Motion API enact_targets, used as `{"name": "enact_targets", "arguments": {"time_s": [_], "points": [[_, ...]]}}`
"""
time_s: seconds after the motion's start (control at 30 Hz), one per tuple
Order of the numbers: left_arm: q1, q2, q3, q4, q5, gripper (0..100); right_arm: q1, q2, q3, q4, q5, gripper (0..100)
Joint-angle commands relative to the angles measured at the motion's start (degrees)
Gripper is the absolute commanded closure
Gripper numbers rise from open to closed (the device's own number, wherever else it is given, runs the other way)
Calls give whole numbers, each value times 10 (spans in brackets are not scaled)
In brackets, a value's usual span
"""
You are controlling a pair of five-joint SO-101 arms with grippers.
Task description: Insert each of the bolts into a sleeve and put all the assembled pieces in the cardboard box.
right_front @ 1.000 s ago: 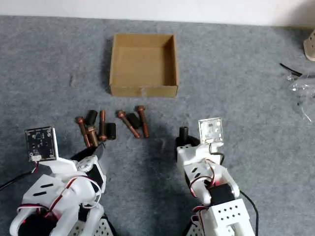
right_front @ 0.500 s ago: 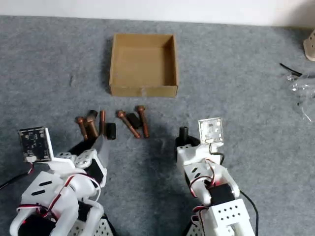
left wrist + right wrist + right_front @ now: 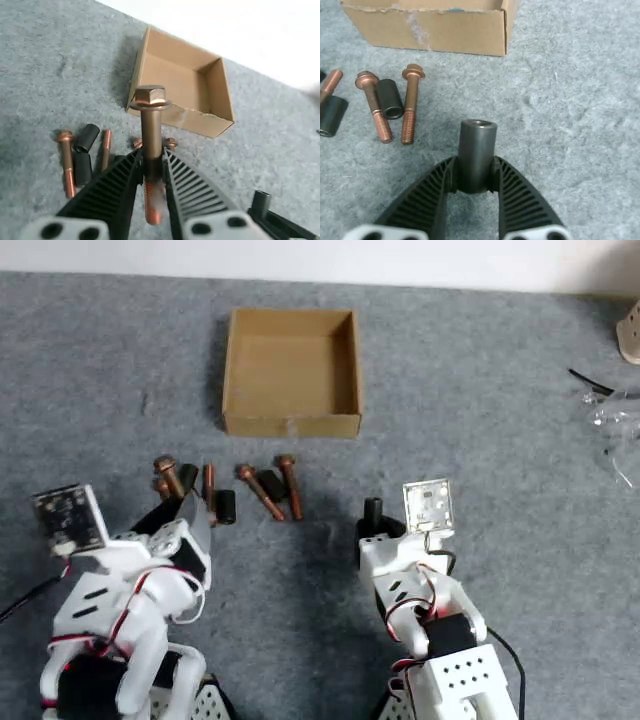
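the left hand (image 3: 152, 156), closed on the shank of a copper bolt (image 3: 151, 120), has just lifted it head-up off the loose bolts and sleeves (image 3: 262, 492) on the grey table (image 3: 500, 470); the right hand (image 3: 476, 170) has stayed put, clamped around an upright black sleeve (image 3: 477, 145) (both halves look ready to mate). the cardboard box (image 3: 290, 425) sits empty beyond. no legible writing or label shows on box or parts.

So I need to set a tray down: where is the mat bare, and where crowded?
Bare: mat left of the cardboard box, and from its right wall to the wires. Crowded: bolts and sleeves between box and left claw.
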Motion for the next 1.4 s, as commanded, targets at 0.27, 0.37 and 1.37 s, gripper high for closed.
{"name": "enact_targets", "arguments": {"time_s": [0.27, 0.37, 1.37], "points": [[-7, -87, 0, -40, -17, 995, -28, -15, -41, -15, 6, 994], [-7, -86, 21, -40, -19, 995, -61, -15, -51, -15, 4, 994], [80, -86, 91, -201, 69, 995, -276, -15, -133, -40, 55, 994]]}}
